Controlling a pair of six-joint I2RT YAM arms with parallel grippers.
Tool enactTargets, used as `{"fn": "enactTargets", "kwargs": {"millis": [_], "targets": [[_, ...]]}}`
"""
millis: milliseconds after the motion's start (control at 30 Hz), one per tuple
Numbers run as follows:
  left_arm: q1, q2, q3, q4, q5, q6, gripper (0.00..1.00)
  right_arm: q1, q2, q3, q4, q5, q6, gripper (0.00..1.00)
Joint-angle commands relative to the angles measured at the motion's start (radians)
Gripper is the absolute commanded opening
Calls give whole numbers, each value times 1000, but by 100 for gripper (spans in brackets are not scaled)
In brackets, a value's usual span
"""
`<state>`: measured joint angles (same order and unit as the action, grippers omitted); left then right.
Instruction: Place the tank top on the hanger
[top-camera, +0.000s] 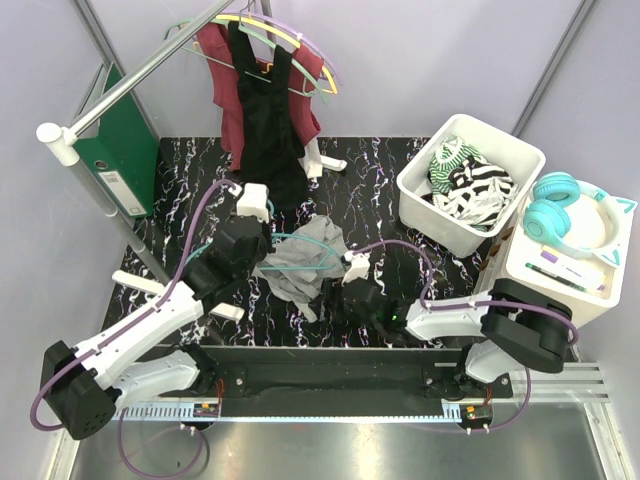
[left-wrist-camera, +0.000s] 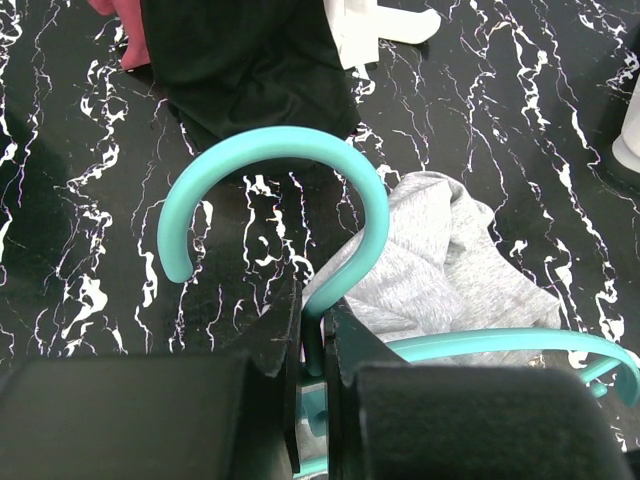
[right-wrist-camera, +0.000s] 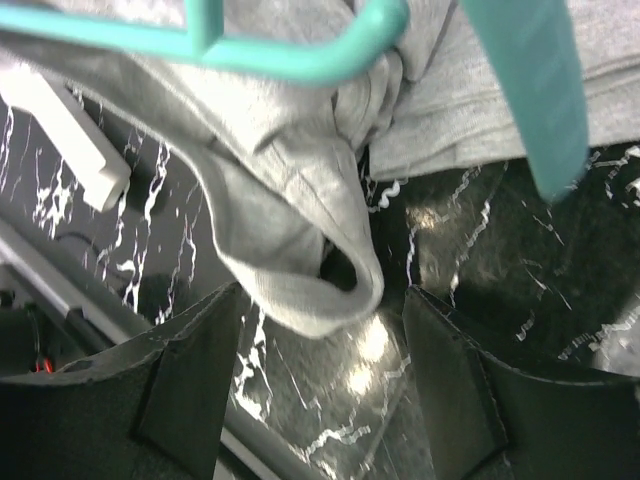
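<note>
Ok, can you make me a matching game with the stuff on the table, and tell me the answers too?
Things:
1. hanger
2. tank top
3. black top
4. headphones

Where or how:
A. hanging up on the rail
B. sitting on the white box
C. clamped in the left end effector
D. light grey and bunched up

Pairs: 1-C, 2-D, 3-A, 4-B.

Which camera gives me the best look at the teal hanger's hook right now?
Left wrist: the hanger shows its whole curved hook, neck pinched in the left gripper. Top external shows only small bits of teal over the tank top; right wrist shows just arm pieces, no hook.
</note>
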<state>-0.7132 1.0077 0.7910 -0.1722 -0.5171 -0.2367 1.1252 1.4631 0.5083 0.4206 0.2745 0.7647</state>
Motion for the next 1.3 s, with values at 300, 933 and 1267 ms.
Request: {"fn": "enactTargets", "kwargs": {"millis": [300,933,1267], "targets": [[4,-81,-19,36,12,-12,0,10,157,88,27,121,108,69],[6,-156,-67,5,-43,-30,0,10,-15,35,-140,213,45,0],[6,-262,-127,49,21,-27,0,-97,-213,-97,-190,212,15,0]]}}
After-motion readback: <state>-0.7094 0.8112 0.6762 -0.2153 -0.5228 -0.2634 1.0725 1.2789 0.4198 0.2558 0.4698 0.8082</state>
